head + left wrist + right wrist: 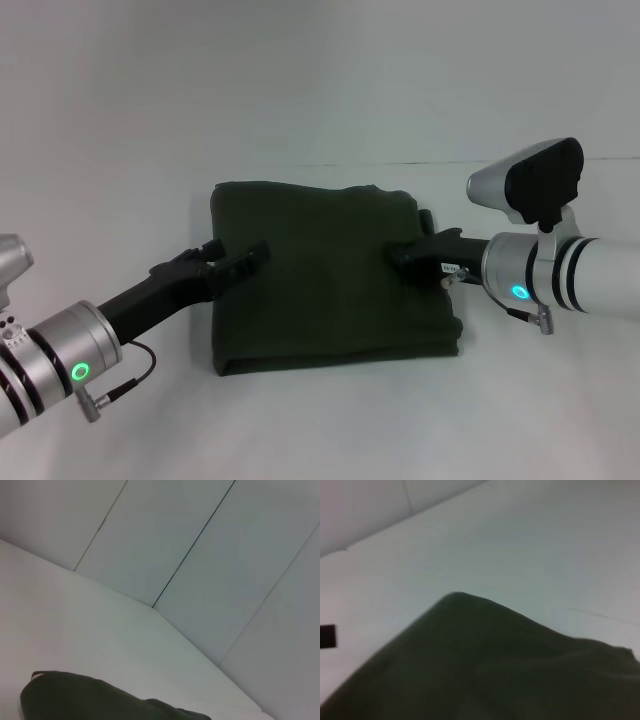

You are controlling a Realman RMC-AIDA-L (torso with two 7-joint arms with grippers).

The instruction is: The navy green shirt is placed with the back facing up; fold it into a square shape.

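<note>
The navy green shirt [335,300] lies folded into a rough square on the white table [320,430], plain side up, with no lettering showing. My left gripper [238,255] hovers at the shirt's left edge, open, with one finger over the cloth. My right gripper [412,237] is over the shirt's upper right part, open, holding nothing. The shirt also shows as a dark mound in the left wrist view [100,700] and fills the near part of the right wrist view [495,670].
A white wall [320,70] rises behind the table. Bare table surface lies all around the shirt. A small black shape [327,636] sits at the edge of the right wrist view; I cannot tell what it is.
</note>
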